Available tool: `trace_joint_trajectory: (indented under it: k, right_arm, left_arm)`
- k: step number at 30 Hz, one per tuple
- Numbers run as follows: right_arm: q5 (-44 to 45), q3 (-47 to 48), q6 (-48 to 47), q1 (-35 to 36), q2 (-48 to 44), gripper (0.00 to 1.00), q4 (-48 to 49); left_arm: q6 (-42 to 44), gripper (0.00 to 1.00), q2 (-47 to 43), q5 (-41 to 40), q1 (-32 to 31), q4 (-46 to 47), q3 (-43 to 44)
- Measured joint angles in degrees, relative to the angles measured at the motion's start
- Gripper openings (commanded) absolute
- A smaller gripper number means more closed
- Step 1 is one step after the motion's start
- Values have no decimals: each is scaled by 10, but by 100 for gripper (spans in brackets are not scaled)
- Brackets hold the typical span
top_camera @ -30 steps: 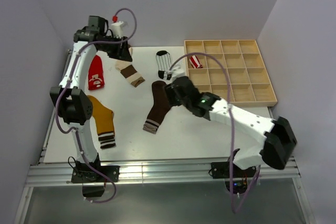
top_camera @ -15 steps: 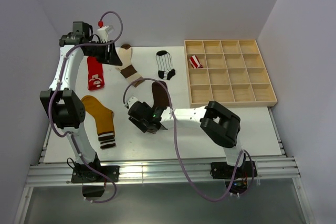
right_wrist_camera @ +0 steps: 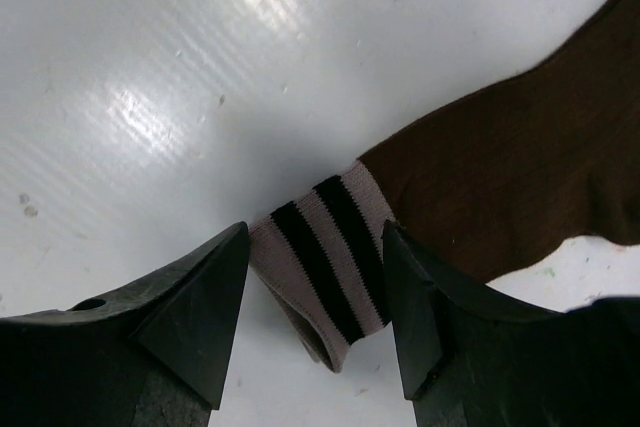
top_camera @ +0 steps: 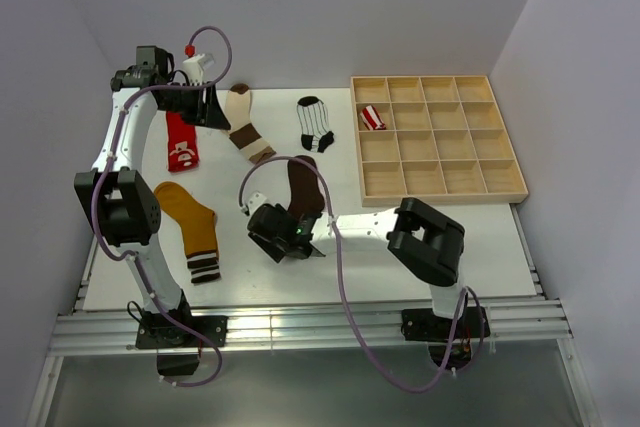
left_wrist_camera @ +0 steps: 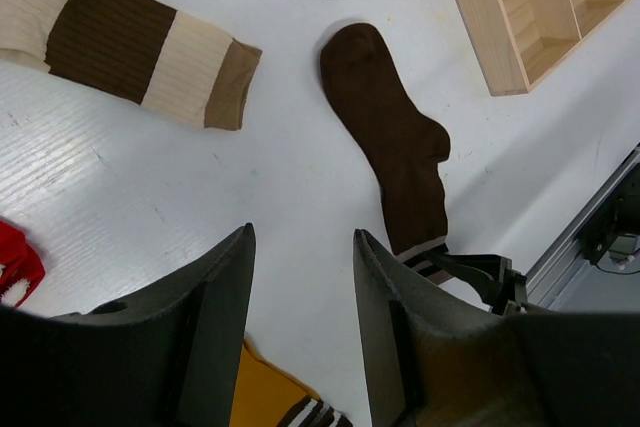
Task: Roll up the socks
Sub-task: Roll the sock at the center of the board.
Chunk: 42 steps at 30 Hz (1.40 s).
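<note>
The dark brown sock [top_camera: 304,187] lies mid-table, its striped cuff [right_wrist_camera: 325,267] toward the near edge. My right gripper [top_camera: 286,238] is low over that cuff, open, with a jaw on either side of it [right_wrist_camera: 315,230]. My left gripper [top_camera: 207,105] hangs open and empty above the back left [left_wrist_camera: 300,233]. The cream-and-brown sock [top_camera: 246,123], the red patterned sock [top_camera: 181,143], the mustard sock [top_camera: 193,228] and the white black-striped sock [top_camera: 316,125] lie flat. The red-white striped sock [top_camera: 372,117] sits in a tray compartment.
A wooden compartment tray [top_camera: 470,179] stands at the right back, and its corner shows in the left wrist view [left_wrist_camera: 480,17]. The right arm's links stretch across the near middle of the table. Grey walls close in behind and on both sides.
My right arm has swung from the sock's toe end near the tray down to its striped cuff. My left arm has shifted slightly left, uncovering more of the cream-and-brown sock.
</note>
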Motion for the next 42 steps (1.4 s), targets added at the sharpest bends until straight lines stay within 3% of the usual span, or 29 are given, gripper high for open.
trace_joint_trajectory:
  k: [14,26,31,38,42]
  right_arm:
    - [-3,-57,5,19,-61,63,5]
    - [-24,-91,-18,19,-62,56,12]
    - [-23,-97,-23,19,-62,42,14]
    - [-16,-111,-22,19,-67,35,19]
    - [-8,-128,-19,19,-76,16,33]
  left_arm:
    - [9,49,0,0,0,0,-6]
    - [22,49,0,1,0,-4,-22]
    - [23,49,0,2,0,-4,-30]
    - [23,49,-1,1,0,1,-40]
    - [23,48,-3,-3,-2,10,-64]
